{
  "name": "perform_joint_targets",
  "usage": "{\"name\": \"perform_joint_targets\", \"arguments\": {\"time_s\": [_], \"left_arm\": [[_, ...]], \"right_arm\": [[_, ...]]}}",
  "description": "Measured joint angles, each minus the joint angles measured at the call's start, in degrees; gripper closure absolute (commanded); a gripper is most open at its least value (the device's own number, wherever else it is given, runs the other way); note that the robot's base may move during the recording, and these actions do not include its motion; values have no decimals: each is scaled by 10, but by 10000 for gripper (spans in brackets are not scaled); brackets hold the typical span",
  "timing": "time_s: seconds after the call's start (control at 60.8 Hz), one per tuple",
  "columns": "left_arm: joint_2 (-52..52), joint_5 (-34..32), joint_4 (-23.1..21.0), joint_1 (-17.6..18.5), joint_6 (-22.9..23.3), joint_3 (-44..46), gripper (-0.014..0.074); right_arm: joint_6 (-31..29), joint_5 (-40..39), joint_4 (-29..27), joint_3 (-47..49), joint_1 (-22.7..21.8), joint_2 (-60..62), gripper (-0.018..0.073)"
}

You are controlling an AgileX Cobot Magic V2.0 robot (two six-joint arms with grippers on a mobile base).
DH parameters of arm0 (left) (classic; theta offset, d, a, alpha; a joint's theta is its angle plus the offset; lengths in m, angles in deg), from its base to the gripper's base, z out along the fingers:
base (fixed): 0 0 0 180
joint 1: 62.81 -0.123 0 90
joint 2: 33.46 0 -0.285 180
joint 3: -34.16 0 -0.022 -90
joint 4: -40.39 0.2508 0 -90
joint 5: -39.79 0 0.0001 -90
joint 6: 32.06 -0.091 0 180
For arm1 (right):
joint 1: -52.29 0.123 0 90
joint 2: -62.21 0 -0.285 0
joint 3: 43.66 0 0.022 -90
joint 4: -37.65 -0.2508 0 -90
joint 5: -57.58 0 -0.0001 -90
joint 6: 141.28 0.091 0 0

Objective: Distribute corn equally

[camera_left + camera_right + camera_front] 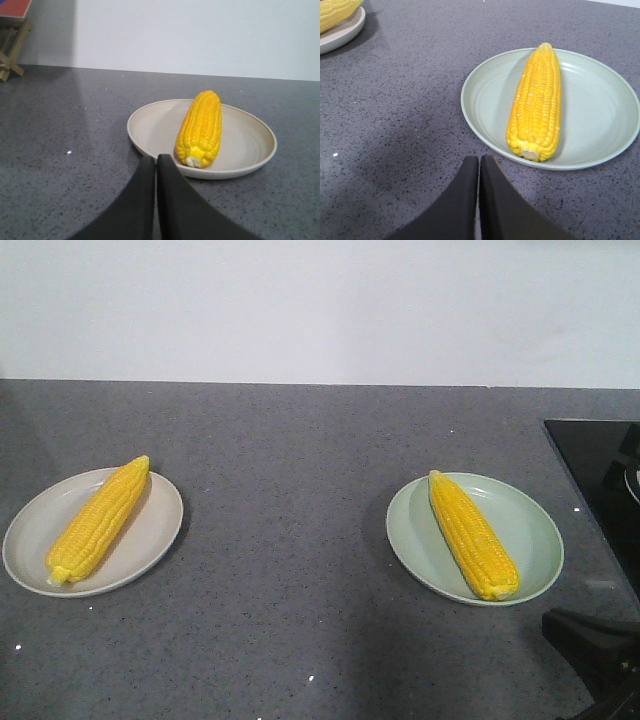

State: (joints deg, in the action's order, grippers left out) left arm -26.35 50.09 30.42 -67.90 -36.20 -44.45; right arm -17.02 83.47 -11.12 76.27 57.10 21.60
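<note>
one ridged tapered cob (98,519) on each round plate (160,530), speckled counter (290,560).

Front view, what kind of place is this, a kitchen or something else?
Probably a kitchen counter: a speckled grey stone-like worktop, a black glass cooktop at its right edge, and two plates, beige and pale green, each holding a corn cob against a plain white wall.

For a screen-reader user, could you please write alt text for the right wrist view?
One yellow corn cob lies lengthwise on a pale green plate on a speckled grey counter. The right gripper sits in the foreground short of the plate, its dark fingers closed and empty.
</note>
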Motion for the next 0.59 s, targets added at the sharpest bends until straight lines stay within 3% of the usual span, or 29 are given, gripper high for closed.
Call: {"name": "perform_joint_targets", "arguments": {"time_s": [0.23,0.329,0.592], "left_arm": [[0,0,0,0,0,0,602],[0,0,0,0,0,0,602],[0,0,0,0,0,0,602]], "right_arm": [[3,-8,44,0,0,14,564],[34,-15,79,0,0,42,564],[267,-86,233,-81,0,187,564]]}}
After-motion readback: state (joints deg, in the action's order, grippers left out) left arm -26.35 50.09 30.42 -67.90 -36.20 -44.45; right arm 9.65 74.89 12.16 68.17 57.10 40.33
